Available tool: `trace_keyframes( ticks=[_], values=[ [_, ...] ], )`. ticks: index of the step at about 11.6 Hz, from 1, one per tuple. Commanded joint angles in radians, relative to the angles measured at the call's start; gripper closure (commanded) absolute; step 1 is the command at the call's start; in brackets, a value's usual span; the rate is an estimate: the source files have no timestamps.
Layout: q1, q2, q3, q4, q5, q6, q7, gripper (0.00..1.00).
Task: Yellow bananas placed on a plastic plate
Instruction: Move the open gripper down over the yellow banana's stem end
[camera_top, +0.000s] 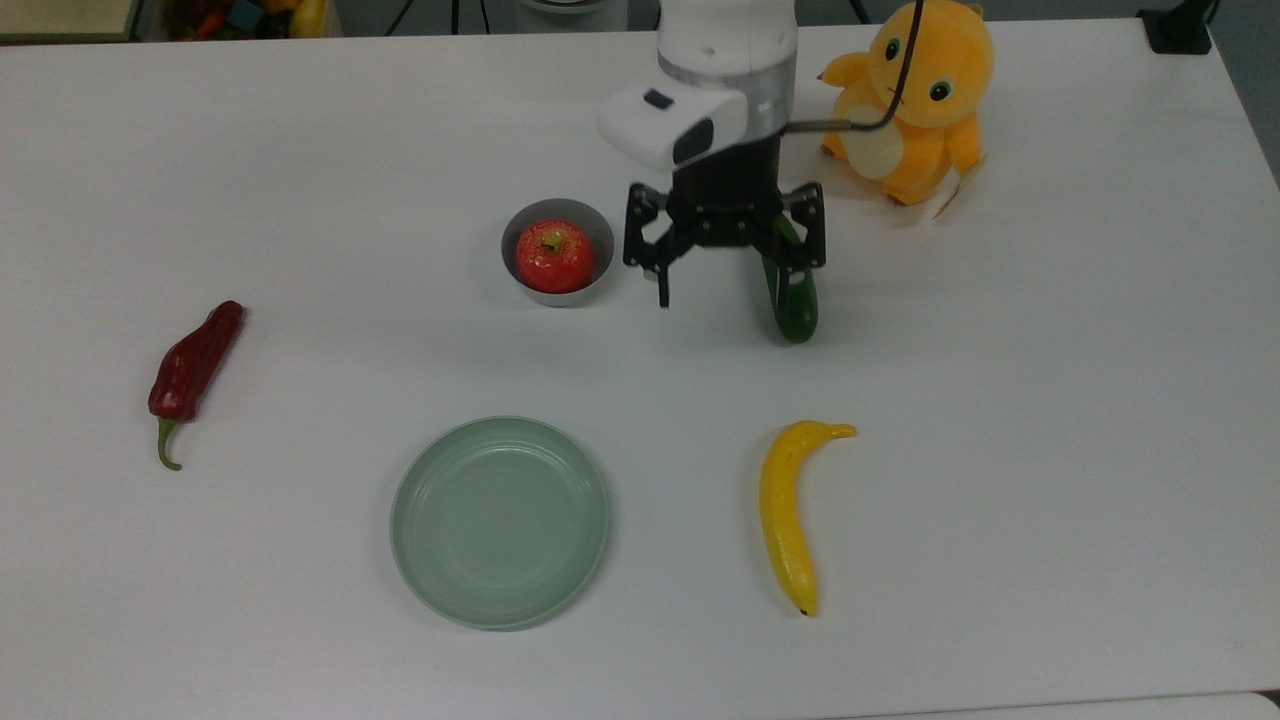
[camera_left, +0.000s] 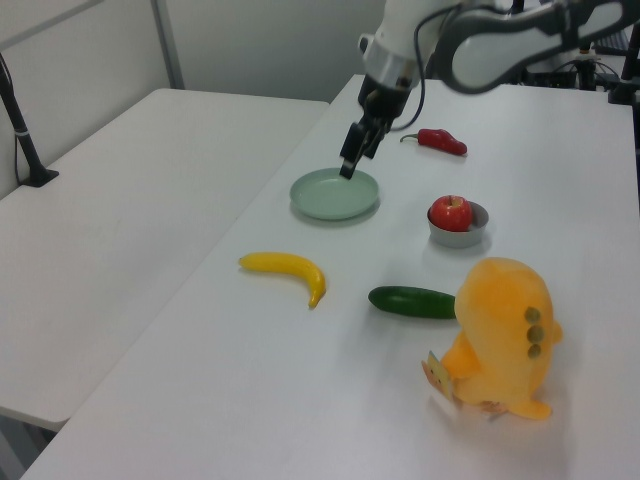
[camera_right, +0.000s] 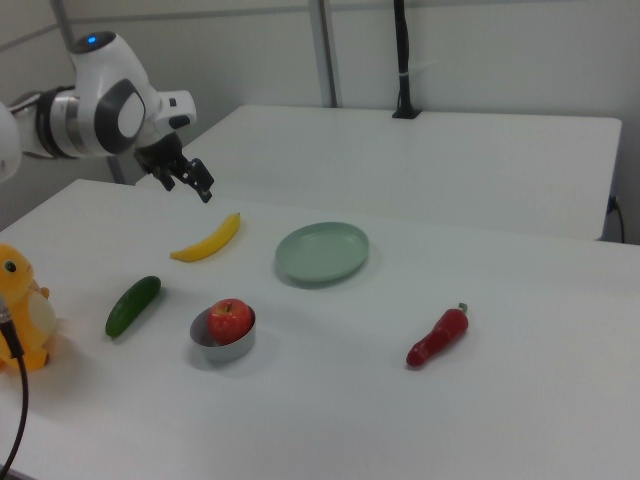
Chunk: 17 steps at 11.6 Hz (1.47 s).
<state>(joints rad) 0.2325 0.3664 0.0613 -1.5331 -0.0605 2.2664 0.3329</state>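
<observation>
A white table (camera_top: 1050, 420) is seen bearing several items. A red apple (camera_top: 554, 254) is held in a small grey bowl (camera_top: 596, 224). A dark green cucumber (camera_top: 797, 306) lies flat beside it, well apart. A dark red chilli pepper (camera_top: 192, 365) rests near the top view's left edge. An orange plush toy (camera_top: 915, 95) stands upright.
</observation>
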Motion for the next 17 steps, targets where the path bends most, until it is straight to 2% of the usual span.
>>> trace_keyframes(
  ticks=[1, 6, 9, 11, 16, 17],
  values=[
    [0.037, 0.127, -0.005, 0.043, -0.068, 0.151, 0.058, 0.0],
    [0.054, 0.311, -0.006, 0.168, -0.179, 0.229, 0.208, 0.0],
    [0.068, 0.374, -0.006, 0.179, -0.238, 0.338, 0.302, 0.0],
    [0.08, 0.428, -0.009, 0.218, -0.281, 0.344, 0.346, 0.0],
    [0.082, 0.445, -0.008, 0.212, -0.412, 0.36, 0.454, 0.01],
    [0.08, 0.445, -0.006, 0.211, -0.42, 0.36, 0.454, 0.17]
  ],
)
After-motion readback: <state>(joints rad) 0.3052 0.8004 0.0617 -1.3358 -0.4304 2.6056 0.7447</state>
